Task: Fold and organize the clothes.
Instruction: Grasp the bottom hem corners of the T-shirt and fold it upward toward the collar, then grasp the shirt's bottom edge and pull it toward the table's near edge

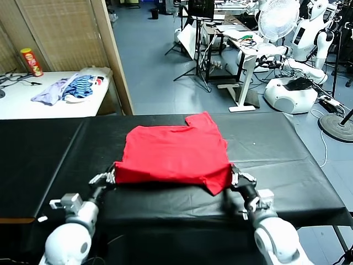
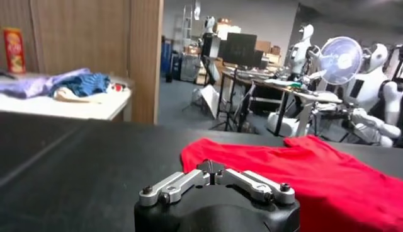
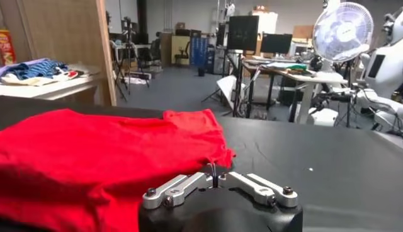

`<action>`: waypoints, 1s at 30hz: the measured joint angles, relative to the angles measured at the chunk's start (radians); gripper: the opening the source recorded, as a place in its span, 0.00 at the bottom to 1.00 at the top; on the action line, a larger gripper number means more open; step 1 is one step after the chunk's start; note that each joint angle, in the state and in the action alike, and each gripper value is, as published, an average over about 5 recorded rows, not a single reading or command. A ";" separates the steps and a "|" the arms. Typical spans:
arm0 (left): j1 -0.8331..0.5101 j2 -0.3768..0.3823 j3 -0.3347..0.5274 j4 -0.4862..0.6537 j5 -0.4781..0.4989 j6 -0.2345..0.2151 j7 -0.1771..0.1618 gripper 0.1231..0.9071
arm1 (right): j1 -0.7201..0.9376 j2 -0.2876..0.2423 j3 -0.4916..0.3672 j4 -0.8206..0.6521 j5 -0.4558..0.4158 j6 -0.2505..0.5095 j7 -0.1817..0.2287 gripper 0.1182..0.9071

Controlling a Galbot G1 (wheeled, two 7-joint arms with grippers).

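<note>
The red T-shirt [image 1: 174, 152] lies folded into a rough rectangle on the black table [image 1: 44, 160], with one sleeve pointing to the far side. My left gripper [image 1: 112, 178] [image 2: 213, 169] is shut at the shirt's [image 2: 327, 170] near left corner, tips closed on the hem. My right gripper [image 1: 236, 176] [image 3: 214, 173] sits at the near right corner. Its tips are closed on a small peak of the shirt's red fabric [image 3: 94, 151].
A white side table [image 1: 16, 102] at the back left holds a pile of lilac and blue-striped garments [image 1: 71, 88] and a red can [image 1: 31, 62]. A wooden screen [image 1: 66, 33] stands behind it. A fan [image 1: 278, 19] and other robots stand beyond the table's far right.
</note>
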 joint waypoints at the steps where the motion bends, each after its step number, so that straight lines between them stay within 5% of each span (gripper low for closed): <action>1: -0.011 -0.001 0.003 0.016 0.010 -0.005 -0.001 0.00 | 0.000 -0.001 0.002 0.000 0.006 -0.006 -0.005 0.10; 8: -0.060 -0.005 0.017 0.090 0.034 -0.003 -0.001 0.06 | -0.060 -0.031 0.034 0.085 0.021 -0.040 -0.008 0.54; 11: -0.058 -0.006 0.018 0.096 0.040 0.000 0.004 0.24 | -0.111 -0.046 0.051 0.137 0.004 -0.041 -0.011 0.74; 15: -0.041 -0.003 0.016 0.090 0.039 0.005 0.007 0.52 | -0.176 -0.058 0.061 0.168 -0.021 -0.031 -0.015 0.85; 19: -0.014 0.007 0.011 0.072 0.018 0.023 0.012 0.78 | -0.210 -0.057 0.058 0.171 -0.034 -0.024 -0.016 0.84; 22: 0.009 0.011 0.005 0.062 -0.007 0.037 0.017 0.85 | -0.215 -0.052 0.052 0.164 -0.046 -0.024 -0.015 0.75; 27: 0.038 0.012 -0.007 0.065 -0.060 0.057 0.028 0.84 | -0.212 -0.038 0.040 0.141 -0.051 -0.030 -0.011 0.51; 30: 0.045 0.012 -0.008 0.073 -0.077 0.066 0.034 0.72 | -0.212 -0.031 0.037 0.135 -0.050 -0.033 -0.010 0.30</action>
